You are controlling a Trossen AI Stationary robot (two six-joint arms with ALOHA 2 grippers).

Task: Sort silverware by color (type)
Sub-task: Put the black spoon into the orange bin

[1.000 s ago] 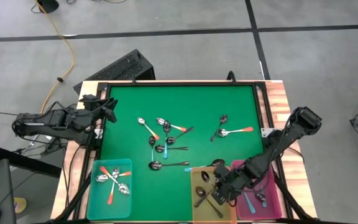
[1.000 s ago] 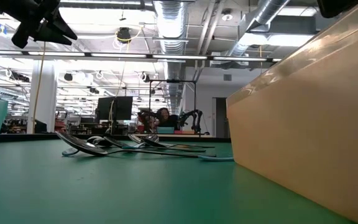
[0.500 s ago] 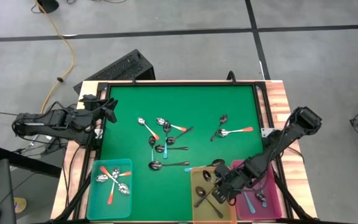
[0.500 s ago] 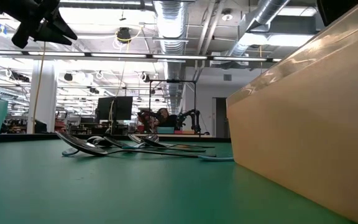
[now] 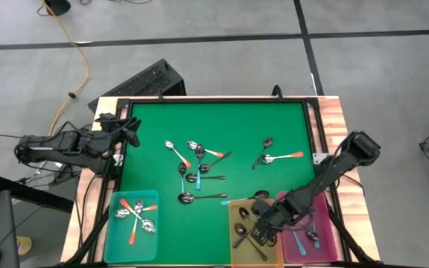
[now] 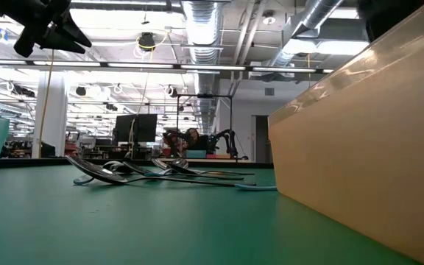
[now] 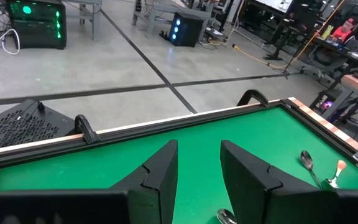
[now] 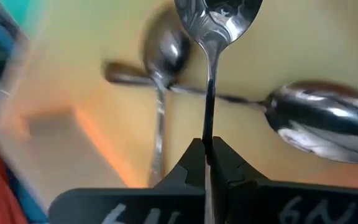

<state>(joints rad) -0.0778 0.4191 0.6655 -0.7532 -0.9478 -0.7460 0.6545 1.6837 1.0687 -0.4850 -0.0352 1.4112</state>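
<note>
My right gripper is low over the yellow bin and is shut on a plain metal spoon. Two dark spoons lie on the bin's floor under it. More silverware lies on the green mat: a cluster, a pair and a single spoon. My left gripper hovers open over the mat's left edge, with nothing between its fingers. My right gripper pinches the spoon's thin handle between its two fingertips. The fingers lie along the handle, and the spoon sticks straight out past them with its bowl farthest from the gripper. The gripper slants down into the yellow bin. The held spoon is above the spoons lying there.
The teal bin at the near left holds orange-handled spoons. The pink bin next to the yellow one holds blue-handled spoons. A raised black frame runs round the mat. The yellow bin's wall fills the low view's right side.
My right gripper has gone down toward the yellow bin's floor, still shut on the spoon.
</note>
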